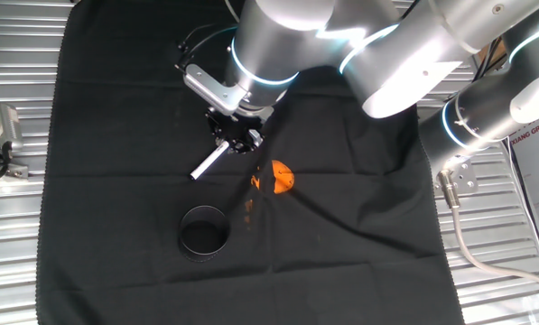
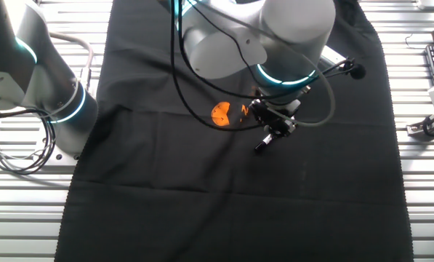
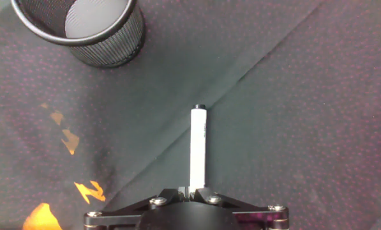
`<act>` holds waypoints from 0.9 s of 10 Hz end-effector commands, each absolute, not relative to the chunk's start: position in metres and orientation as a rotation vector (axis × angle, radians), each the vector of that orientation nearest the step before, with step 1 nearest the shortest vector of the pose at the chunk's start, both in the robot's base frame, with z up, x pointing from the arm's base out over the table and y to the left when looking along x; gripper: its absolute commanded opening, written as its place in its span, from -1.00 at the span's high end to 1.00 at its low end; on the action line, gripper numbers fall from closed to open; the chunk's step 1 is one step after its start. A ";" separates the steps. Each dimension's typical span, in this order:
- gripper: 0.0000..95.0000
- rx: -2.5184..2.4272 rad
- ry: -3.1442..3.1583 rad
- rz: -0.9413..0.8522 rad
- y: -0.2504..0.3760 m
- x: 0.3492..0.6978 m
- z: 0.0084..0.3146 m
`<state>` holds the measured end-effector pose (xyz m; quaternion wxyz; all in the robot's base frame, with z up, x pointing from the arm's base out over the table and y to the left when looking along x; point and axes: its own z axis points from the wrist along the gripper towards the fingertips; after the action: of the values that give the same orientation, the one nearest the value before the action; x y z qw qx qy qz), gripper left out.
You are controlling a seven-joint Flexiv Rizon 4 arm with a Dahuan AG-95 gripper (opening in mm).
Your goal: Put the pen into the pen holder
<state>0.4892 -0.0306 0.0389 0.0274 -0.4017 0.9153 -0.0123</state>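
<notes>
My gripper (image 1: pixel 236 140) is shut on the pen (image 1: pixel 209 162), a short white stick with a dark tip that juts out from the fingers toward the lower left, above the black cloth. In the hand view the pen (image 3: pixel 198 148) sticks straight out from the closed gripper (image 3: pixel 189 190), dark end away from me. In the other fixed view the gripper (image 2: pixel 275 125) holds the pen (image 2: pixel 264 143) too. The pen holder (image 1: pixel 203 232), a black round mesh cup, stands upright on the cloth below and slightly right of the pen tip. It shows at the top left of the hand view (image 3: pixel 107 45). It is hidden in the other fixed view.
A small orange object (image 1: pixel 282 177) lies on the black cloth (image 1: pixel 116 135) right of the pen, with orange flecks (image 1: pixel 249 206) near it. It also shows in the other fixed view (image 2: pixel 221 114). A second arm's base (image 1: pixel 486 117) stands at the right edge. Ribbed metal table surrounds the cloth.
</notes>
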 end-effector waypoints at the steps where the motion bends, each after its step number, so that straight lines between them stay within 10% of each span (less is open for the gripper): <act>1: 0.60 -1.250 2.821 -0.037 -0.032 0.489 0.036; 9: 0.60 -1.280 2.797 -0.017 -0.043 0.488 0.033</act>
<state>0.4866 -0.0427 0.0324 0.0327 -0.4171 0.9083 -0.0036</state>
